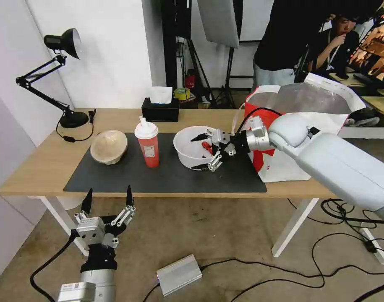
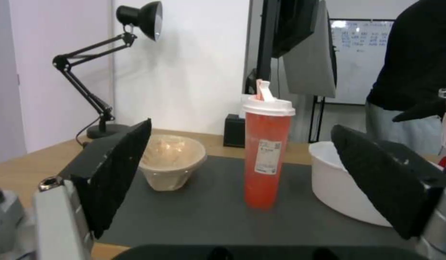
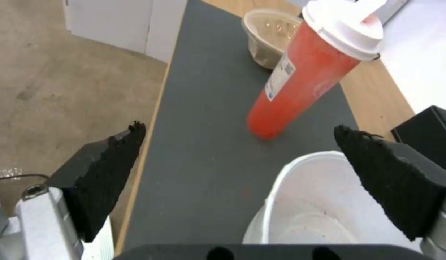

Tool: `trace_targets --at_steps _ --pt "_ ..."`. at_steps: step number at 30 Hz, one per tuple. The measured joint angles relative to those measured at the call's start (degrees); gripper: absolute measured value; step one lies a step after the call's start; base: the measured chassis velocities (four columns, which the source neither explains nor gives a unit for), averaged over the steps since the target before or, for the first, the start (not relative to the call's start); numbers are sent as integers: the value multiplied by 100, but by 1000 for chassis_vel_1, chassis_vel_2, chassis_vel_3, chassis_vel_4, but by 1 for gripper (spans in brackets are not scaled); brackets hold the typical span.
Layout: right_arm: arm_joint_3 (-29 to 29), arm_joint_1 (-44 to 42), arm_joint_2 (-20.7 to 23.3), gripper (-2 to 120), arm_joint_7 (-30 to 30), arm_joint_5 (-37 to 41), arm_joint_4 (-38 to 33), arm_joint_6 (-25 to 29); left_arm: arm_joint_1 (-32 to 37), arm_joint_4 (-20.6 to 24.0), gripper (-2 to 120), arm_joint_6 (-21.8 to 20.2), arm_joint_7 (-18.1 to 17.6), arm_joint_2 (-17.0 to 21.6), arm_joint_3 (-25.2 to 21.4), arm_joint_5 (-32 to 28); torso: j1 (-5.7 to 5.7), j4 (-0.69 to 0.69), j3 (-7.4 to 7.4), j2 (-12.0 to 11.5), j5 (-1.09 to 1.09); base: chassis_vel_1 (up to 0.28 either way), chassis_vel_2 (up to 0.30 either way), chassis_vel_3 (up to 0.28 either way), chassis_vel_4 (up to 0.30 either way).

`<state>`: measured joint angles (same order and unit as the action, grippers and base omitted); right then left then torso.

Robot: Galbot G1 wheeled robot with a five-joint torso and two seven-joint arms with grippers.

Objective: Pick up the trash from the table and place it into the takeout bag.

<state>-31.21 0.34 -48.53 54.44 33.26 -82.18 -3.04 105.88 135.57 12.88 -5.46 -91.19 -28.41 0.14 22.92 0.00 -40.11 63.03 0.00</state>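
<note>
Your right gripper (image 1: 203, 152) sits in the middle of the frame, fingers spread wide around the near rim of the white plastic bowl (image 1: 191, 147). The red cup (image 1: 147, 142) and tan paper bowl (image 1: 109, 146) stand left of it on the grey mat (image 1: 166, 176). The takeout bag (image 1: 301, 126) is at the right. Your left gripper (image 1: 108, 201) hangs spread open, lower left, in front of the table (image 1: 40, 167).
</note>
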Motion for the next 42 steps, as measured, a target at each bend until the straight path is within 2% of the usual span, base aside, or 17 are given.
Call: trace_targets --at_steps 18,42 --pt "-119 208 -483 100 428 -512 818 -86 -17 -172 100 219 -133 -2 -17 63 0 0 0 0 0 0 0 0 0" --pt "-258 419 -857 100 724 -824 1631 -35 -34 -226 100 361 -124 -3 -6 23 0 0 0 0 0 0 0 0 0"
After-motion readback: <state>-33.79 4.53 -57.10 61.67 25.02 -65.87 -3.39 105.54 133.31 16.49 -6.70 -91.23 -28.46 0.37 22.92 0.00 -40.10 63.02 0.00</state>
